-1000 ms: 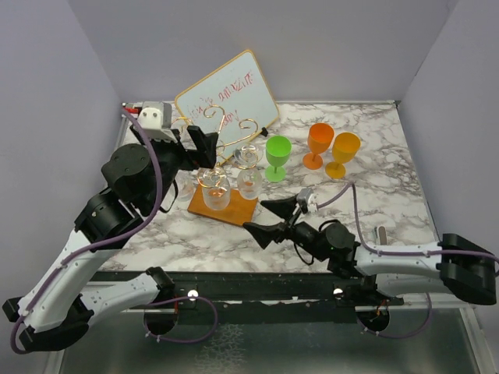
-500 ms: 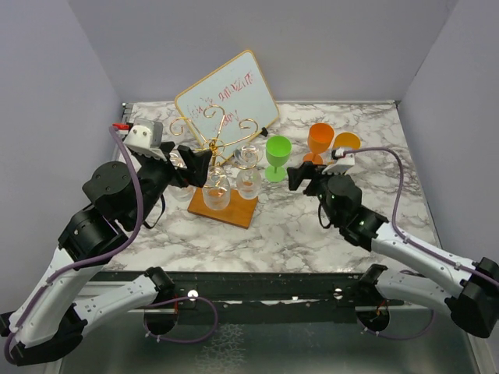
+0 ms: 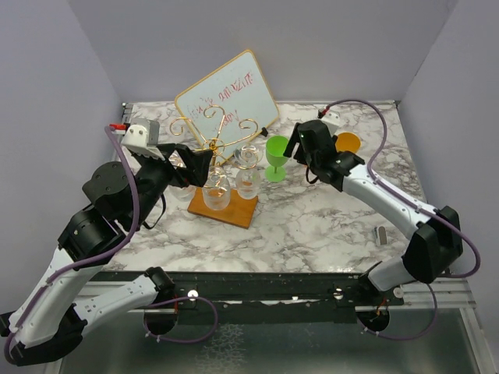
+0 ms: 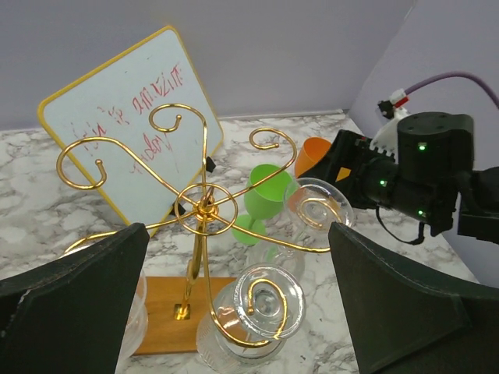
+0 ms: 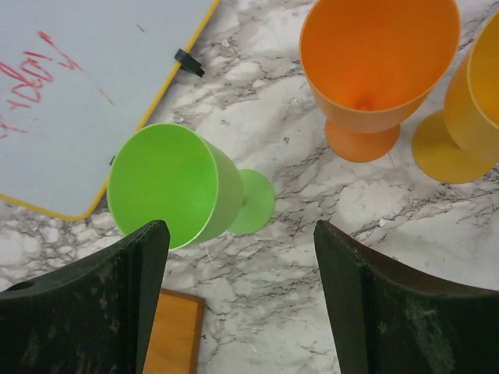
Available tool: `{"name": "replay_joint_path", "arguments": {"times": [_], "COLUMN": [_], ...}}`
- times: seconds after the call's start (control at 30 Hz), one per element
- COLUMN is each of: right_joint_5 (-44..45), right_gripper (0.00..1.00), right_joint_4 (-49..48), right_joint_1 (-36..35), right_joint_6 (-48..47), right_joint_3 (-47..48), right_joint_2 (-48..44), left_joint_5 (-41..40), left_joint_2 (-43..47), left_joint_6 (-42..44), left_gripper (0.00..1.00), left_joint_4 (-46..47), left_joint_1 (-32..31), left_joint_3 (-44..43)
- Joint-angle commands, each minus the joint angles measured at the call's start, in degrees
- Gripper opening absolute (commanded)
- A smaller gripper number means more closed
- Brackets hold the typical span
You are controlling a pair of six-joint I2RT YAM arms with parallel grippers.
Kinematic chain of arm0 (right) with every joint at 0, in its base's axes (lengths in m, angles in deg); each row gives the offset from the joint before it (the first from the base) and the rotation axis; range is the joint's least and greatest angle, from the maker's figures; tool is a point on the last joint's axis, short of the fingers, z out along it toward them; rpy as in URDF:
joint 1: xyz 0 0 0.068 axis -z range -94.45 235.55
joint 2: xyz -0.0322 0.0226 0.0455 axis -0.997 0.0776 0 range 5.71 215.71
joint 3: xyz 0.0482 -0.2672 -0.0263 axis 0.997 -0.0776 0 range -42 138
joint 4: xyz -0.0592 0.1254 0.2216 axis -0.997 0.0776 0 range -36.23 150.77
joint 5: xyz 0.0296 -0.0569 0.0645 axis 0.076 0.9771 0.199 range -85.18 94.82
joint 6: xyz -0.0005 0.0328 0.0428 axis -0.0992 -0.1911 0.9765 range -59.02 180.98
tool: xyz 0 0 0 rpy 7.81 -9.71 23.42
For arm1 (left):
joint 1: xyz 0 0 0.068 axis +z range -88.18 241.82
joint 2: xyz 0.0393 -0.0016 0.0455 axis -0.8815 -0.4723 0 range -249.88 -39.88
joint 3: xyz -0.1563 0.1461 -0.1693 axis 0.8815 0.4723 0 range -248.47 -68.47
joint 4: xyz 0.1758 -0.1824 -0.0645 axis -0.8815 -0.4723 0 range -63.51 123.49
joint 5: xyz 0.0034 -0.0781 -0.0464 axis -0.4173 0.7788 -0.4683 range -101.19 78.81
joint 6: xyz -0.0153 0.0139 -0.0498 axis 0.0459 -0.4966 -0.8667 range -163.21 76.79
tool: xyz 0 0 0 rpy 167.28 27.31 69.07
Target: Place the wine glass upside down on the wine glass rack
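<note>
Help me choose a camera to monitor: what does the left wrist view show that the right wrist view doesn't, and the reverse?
Only the left wrist view: the gold curls of the wine glass rack, clear glasses hanging upside down on them, and the right arm. Only the right wrist view: the yellow goblet, standing beside the orange goblet. Both: the green goblet, the whiteboard, the orange goblet and the rack's wooden base.

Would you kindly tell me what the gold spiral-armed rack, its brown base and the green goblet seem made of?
The gold spiral-armed rack looks like thin metal wire, polished, glinting along its curls. Its brown rectangular base seems wooden, matt orange-brown. The green goblet is probably plastic: opaque, evenly coloured, with a soft sheen.
</note>
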Motion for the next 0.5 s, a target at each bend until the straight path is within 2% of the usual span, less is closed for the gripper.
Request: {"name": "replay_joint_path", "arguments": {"times": [0.0, 0.37, 0.47], "right_joint_5": [-2.7, -1.9, -2.8], "right_gripper": [0.78, 0.61, 0.53], "right_joint_4": [6.9, 6.0, 8.2], "right_joint_1": [1.5, 1.5, 1.5], "right_joint_6": [-1.1, -12.3, -13.9], "right_joint_3": [4.5, 11.4, 14.1], "right_joint_2": [5.6, 15.4, 17.3], "left_joint_5": [-0.3, 0.1, 0.5], "left_joint_2": [0.5, 0.2, -0.2], "left_joint_6": [-2.9, -2.5, -2.2], "left_gripper": [0.99, 0.99, 0.99], "left_joint_4": [-0.5, -0.4, -0.4], "left_joint_1": [-0.1, -0.1, -0.1], "left_joint_3": [-1.2, 0.2, 0.0]}}
